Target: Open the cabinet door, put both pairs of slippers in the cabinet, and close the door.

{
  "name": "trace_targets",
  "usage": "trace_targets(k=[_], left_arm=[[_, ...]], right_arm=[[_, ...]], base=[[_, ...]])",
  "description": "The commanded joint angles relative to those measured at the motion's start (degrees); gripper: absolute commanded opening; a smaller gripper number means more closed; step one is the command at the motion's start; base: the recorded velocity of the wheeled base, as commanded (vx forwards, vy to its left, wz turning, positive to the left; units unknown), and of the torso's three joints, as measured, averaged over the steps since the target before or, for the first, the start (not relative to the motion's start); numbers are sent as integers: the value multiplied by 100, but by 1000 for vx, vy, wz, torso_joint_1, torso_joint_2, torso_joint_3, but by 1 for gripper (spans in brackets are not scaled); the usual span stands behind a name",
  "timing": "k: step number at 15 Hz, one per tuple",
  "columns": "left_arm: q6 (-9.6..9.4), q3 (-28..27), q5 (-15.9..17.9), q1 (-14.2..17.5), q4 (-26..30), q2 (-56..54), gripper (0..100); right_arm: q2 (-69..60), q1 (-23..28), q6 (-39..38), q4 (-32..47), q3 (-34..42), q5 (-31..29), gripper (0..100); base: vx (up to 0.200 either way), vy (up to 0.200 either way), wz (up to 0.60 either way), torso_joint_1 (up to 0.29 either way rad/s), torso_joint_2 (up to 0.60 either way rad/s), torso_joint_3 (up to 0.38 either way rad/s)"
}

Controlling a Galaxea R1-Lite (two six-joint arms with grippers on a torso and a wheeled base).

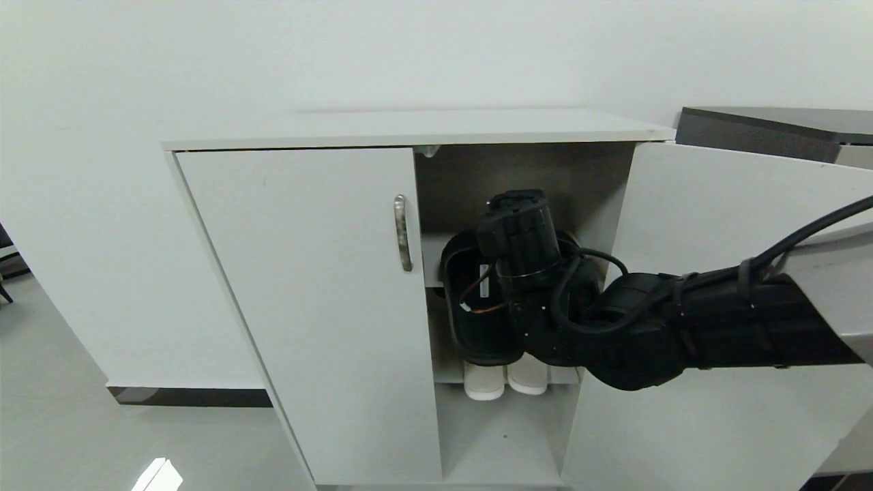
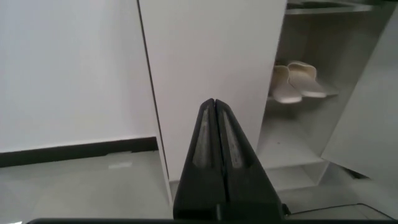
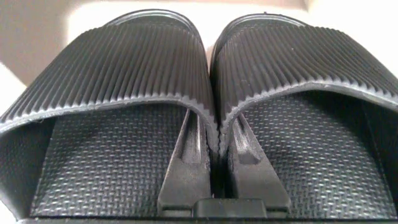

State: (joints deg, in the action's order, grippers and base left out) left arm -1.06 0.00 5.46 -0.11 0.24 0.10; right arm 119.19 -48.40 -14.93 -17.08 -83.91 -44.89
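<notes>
In the head view the cabinet [image 1: 409, 128] has its left door [image 1: 307, 307] shut and its right door [image 1: 682, 225] swung wide. The right arm [image 1: 682, 327] reaches into the open half. The black slippers [image 1: 470, 314] hang at its end, just above the white slippers [image 1: 505, 382]. The white pair lies side by side on a lower shelf, its ends over the front edge. Whether the black pair touches any shelf cannot be told.

In the left wrist view the left jaws are clenched on nothing, outside the cabinet before the shut left door, with the white pair farther in on its shelf.

In the right wrist view the right jaws grasp the black slippers. One of the fingers [image 3: 186, 162] sits inside each slipper under its ribbed strap, and the two adjoining side walls are pinched between them.
</notes>
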Motion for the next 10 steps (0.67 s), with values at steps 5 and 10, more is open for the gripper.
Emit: trace_targets(k=[5, 10], left_arm=[[1, 0, -1, 2, -7, 8, 0], [9, 0, -1, 2, -7, 8, 0]], right_arm=[[606, 234, 8, 29, -759, 50, 0], [1054, 524, 201, 20, -1365, 41, 0]], base=[[200, 0, 0, 4, 2, 0], [40, 0, 0, 0, 0, 0]])
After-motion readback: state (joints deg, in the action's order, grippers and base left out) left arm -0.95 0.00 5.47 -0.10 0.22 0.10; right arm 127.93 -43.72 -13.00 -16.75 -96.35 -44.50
